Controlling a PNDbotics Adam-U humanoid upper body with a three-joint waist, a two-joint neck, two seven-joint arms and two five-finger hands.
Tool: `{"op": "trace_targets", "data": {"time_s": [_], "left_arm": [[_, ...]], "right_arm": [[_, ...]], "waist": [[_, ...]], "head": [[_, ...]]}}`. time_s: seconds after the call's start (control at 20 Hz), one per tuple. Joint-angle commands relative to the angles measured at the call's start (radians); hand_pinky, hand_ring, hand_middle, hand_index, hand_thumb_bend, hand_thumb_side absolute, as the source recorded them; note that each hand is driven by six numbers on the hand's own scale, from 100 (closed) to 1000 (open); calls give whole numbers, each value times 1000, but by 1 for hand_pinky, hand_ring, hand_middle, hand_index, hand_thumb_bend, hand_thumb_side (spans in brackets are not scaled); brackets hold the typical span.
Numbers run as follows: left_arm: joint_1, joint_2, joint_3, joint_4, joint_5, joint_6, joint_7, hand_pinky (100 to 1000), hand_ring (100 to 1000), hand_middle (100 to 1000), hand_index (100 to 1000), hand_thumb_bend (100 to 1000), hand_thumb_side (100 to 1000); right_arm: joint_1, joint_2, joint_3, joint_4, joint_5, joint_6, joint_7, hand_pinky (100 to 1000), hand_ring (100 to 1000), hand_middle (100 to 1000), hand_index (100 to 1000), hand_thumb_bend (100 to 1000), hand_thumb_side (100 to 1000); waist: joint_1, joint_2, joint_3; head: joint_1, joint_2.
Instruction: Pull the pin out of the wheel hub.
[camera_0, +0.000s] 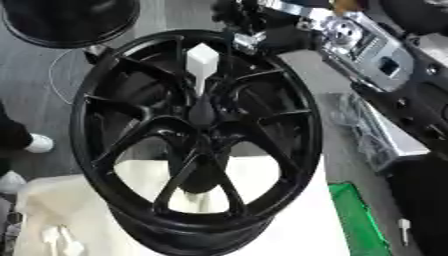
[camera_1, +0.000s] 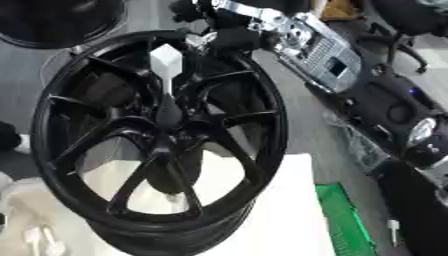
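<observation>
A black multi-spoke wheel hub (camera_0: 197, 135) stands tilted on a white table (camera_0: 289, 235). A white pin (camera_0: 202, 62) with a blocky head sticks out of the hub's centre, its thin shaft running down into the dark centre bore. My right arm (camera_0: 359, 40), silver and black, comes in from the upper right. Its dark right hand (camera_0: 249, 27) hovers by the hub's top rim, just up and right of the pin's head and apart from it. The hand is too dark and blurred to make out in detail. My left hand shows in neither view.
A second black wheel (camera_0: 70, 20) lies on the floor at the upper left. A green basket (camera_0: 359, 220) lies right of the table, with a small white piece (camera_0: 403, 229) beyond it. Clear plastic bags (camera_0: 363, 127) sit to the right. White bits (camera_0: 61, 241) lie at the lower left.
</observation>
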Motion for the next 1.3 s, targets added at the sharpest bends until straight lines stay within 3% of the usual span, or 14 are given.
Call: {"op": "trace_targets", "data": {"time_s": [0.05, 0.25, 0.5, 0.8, 1.3], "left_arm": [[0, 30, 17, -23, 0, -4, 11, 499, 680, 597, 792, 188, 911], [4, 32, 17, -21, -1, -5, 11, 498, 681, 597, 792, 188, 914], [1, 34, 16, -21, -1, -5, 8, 498, 681, 597, 792, 186, 912], [2, 34, 16, -19, -5, -5, 5, 496, 679, 596, 791, 184, 918], [-1, 32, 7, -17, -13, -1, -9, 493, 678, 594, 789, 181, 925]], "right_arm": [[-17, -32, -21, -15, -17, -5, 35, 787, 990, 874, 919, 100, 211], [-20, -46, -28, -24, 0, -20, 74, 815, 1000, 875, 928, 100, 202], [-31, -57, -27, -36, 83, -61, 165, 856, 1000, 891, 939, 100, 195], [17, -100, -51, -80, 191, -108, 250, 901, 1000, 907, 962, 100, 161], [17, -117, -83, -134, 361, -160, 238, 936, 1000, 899, 970, 100, 240]], "waist": [[5, -9, 3], [5, -7, 1], [5, -4, 6], [1, 2, 18], [-7, 9, 40]], "head": [[-14, -1], [-24, -1], [-30, -1], [-37, -1], [-63, -1]]}}
